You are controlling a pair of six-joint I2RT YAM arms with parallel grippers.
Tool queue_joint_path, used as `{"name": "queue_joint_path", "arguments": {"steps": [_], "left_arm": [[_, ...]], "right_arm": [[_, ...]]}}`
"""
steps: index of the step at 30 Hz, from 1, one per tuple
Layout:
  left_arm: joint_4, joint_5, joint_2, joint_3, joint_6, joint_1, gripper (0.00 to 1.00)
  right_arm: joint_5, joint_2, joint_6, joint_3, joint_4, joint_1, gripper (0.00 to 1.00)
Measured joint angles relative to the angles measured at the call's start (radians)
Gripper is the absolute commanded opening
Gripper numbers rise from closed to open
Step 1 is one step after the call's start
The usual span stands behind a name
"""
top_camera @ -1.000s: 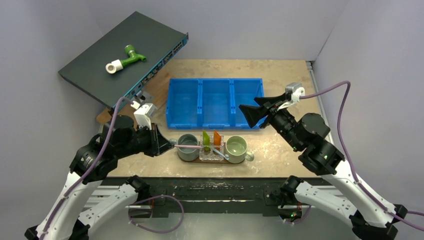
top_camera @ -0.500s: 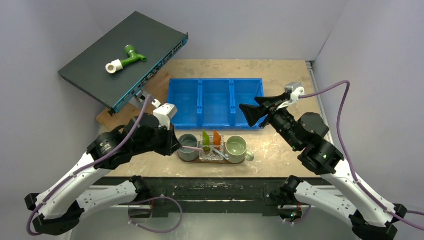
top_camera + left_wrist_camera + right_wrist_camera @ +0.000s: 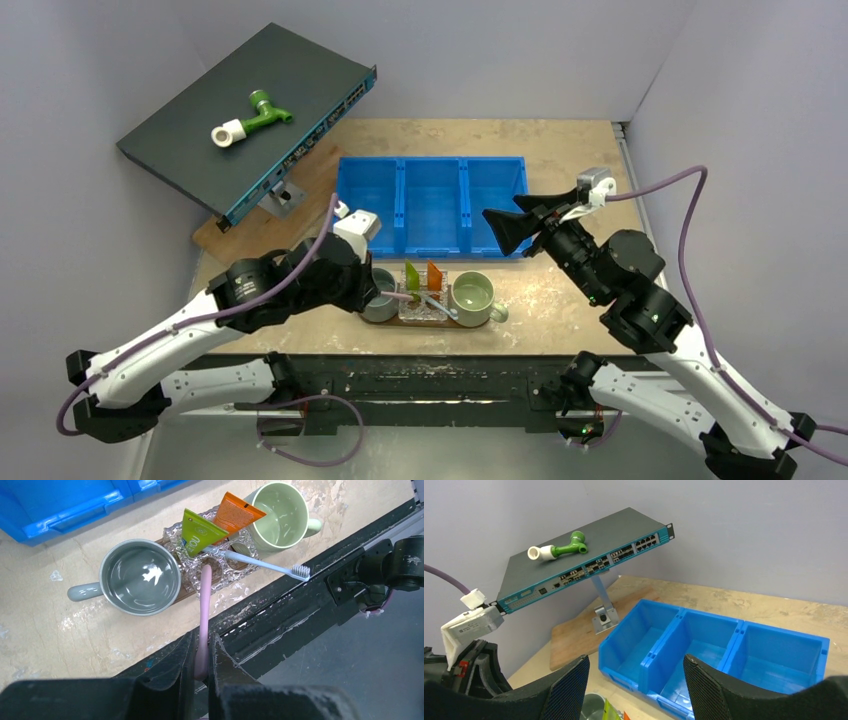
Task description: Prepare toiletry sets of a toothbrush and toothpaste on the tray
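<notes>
Pale, scuffed wood of the table (image 3: pixel 560 150) runs between grey walls, and near its front edge lies the dark oval tray (image 3: pixel 186 592), with a grey mug (image 3: pixel 140 577) and a green mug (image 3: pixel 280 515) at its ends and a crinkled clear holder (image 3: pixel 227 572) between them. My left gripper (image 3: pixel 202 650) is clamped on the handle of the pink toothbrush (image 3: pixel 205 600). Over the last second my left wrist has swung in from the left until it hangs by the grey mug. The brush's far end has stayed at the holder, just in front of the lime-green tube (image 3: pixel 197 527), so I judge the handle is being tipped up into a cell. I cannot tell whether the tip is seated or only resting there. The orange tube (image 3: pixel 235 514) stands beside the green one, and the pale blue toothbrush (image 3: pixel 260 562) lies slanted across the holder, bristles toward the table edge. With both tubes and one brush already on the tray, this pink brush looks like the last piece. My right gripper (image 3: pixel 636 677) has hardly moved. It hovers spread wide and empty above the blue bin (image 3: pixel 430 205).
</notes>
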Motion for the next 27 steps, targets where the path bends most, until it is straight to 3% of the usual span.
{"name": "queue_joint_path", "arguments": {"steps": [27], "left_arm": [[0.101, -0.159, 0.194, -0.016, 0.011, -0.145, 0.0]], "right_arm": [[0.001, -0.018, 0.014, -0.041, -0.031, 0.0, 0.71]]}}
